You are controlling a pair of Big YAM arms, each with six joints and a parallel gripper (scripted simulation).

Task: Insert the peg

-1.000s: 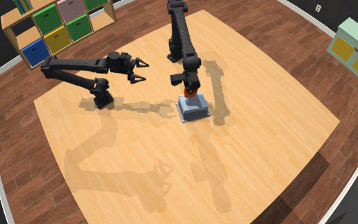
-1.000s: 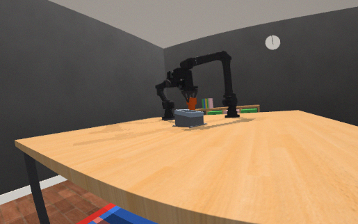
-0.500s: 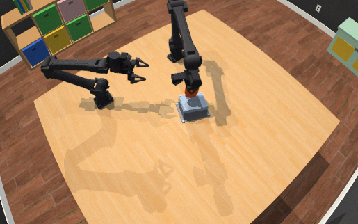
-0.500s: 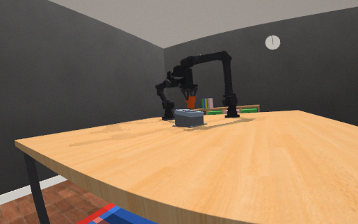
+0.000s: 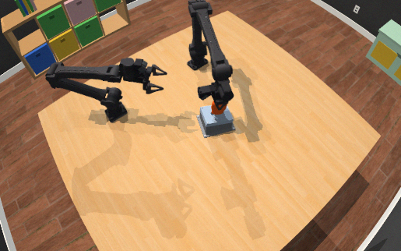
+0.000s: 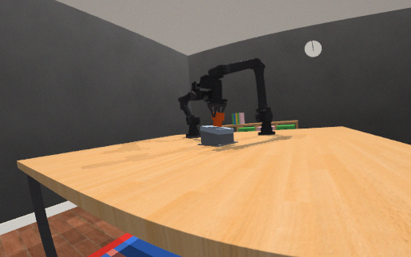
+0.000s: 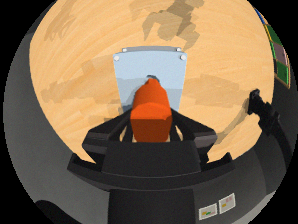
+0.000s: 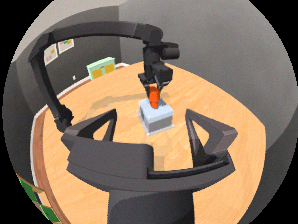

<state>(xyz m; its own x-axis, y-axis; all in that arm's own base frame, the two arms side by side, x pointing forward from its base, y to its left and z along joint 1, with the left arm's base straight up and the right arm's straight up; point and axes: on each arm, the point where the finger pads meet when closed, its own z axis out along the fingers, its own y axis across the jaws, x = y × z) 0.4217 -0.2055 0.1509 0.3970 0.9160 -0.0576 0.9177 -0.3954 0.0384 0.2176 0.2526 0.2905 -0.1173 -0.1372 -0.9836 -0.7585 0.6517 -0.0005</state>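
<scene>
An orange peg stands roughly upright in my left gripper, which is shut on its upper part. The peg's lower end is at the top of the blue-grey plate block. In the left wrist view a small dark part of the hole's rim shows just beyond the peg's lower end. The peg hides the rest, so I cannot tell whether its tip is in the hole. My right gripper is open and empty, away from the block.
The block stands on the wooden table. The right arm stands to the left of the block in the top view, with its gripper raised above the table. Shelves and a green cabinet stand beyond the table edges.
</scene>
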